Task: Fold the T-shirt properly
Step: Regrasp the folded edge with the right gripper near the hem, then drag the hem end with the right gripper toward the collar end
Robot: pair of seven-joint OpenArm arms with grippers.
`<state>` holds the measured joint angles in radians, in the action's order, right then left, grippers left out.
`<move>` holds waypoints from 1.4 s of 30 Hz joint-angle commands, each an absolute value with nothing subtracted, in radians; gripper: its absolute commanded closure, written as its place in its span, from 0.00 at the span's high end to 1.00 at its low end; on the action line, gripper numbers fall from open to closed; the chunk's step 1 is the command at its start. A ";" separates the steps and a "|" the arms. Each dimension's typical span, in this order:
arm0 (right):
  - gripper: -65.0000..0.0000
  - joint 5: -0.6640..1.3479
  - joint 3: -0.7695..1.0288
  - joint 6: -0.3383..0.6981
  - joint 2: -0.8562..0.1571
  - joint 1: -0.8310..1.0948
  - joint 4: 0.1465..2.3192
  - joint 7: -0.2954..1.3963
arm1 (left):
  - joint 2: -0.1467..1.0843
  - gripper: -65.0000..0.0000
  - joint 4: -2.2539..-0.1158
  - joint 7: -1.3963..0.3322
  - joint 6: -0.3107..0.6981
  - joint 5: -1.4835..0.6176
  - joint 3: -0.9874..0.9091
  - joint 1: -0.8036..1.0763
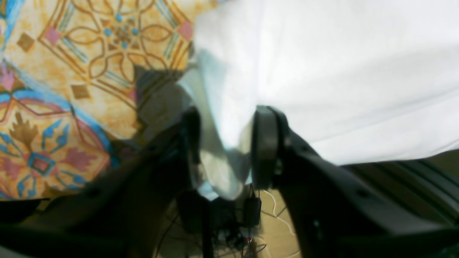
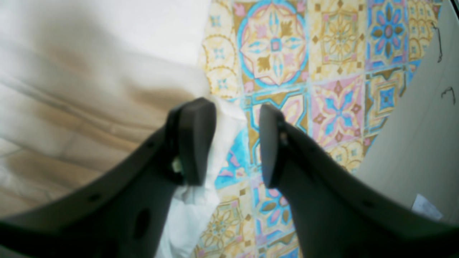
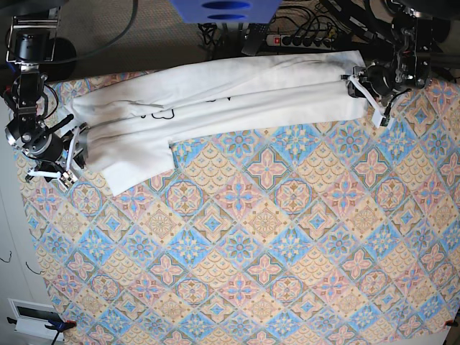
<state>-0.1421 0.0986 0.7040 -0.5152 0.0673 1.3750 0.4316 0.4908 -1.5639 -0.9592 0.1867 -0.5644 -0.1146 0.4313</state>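
Shirt [image 3: 215,100] lies as long band at 12 o'clock of surface [image 3: 287,251]; crosswise folds remain. My left jaws apart around hem; right jaws apart, cloth beside one pad.

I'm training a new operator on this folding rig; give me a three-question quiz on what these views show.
1. True or false: the T-shirt lies across the middle of the tablecloth.
2. The right pincer has its jaws: A) apart, B) pressed together, C) out of sight.
3. Fill in: white cloth sits between the jaws of the ___ pincer.
Key: 1 false, it lies along the far edge; 2 A; 3 the left pincer.
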 commanded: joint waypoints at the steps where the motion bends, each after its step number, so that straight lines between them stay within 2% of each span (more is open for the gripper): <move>1: 0.36 -0.134 0.107 0.698 -0.538 0.054 1.391 0.418 | 0.504 0.42 -1.544 -0.989 0.183 -0.559 -0.122 0.433; 4: 0.36 -0.134 0.107 0.698 -0.536 0.050 1.391 0.420 | 0.504 0.49 -1.494 -0.992 0.183 -0.559 -0.122 0.409; 11: 0.36 -0.133 0.073 0.698 -0.501 0.045 1.386 0.441 | 0.499 0.48 -1.477 -0.992 0.186 -0.561 -0.119 0.406; 14: 0.36 -0.133 0.051 0.698 -0.470 0.005 1.383 0.463 | 0.486 0.38 -1.477 -0.995 0.188 -0.559 -0.119 0.390; 17: 0.36 -0.133 0.022 0.698 -0.461 -0.050 1.379 0.472 | 0.476 0.22 -1.463 -0.997 0.188 -0.559 -0.119 0.384; 18: 0.36 -0.133 0.012 0.698 -0.461 -0.077 1.377 0.486 | 0.476 0.20 -1.449 -0.992 0.189 -0.559 -0.119 0.383; 28: 0.36 -0.133 -0.116 0.698 -0.460 -0.260 1.153 0.521 | 0.473 0.22 -1.437 -0.990 0.191 -0.561 -0.119 0.378; 36: 0.44 -0.133 -0.119 0.698 -0.406 -0.292 0.987 0.516 | 0.473 0.22 -1.437 -0.990 0.191 -0.567 -0.119 0.378; 42: 0.44 -0.133 -0.119 0.698 -0.397 -0.355 0.923 0.516 | 0.473 0.22 -1.437 -0.990 0.191 -0.567 -0.119 0.364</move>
<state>-0.1455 -0.1261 0.6991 -0.3798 -0.3317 0.9092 0.5323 0.4767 -1.4555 -1.0027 0.2180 -0.6205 -0.1257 0.3614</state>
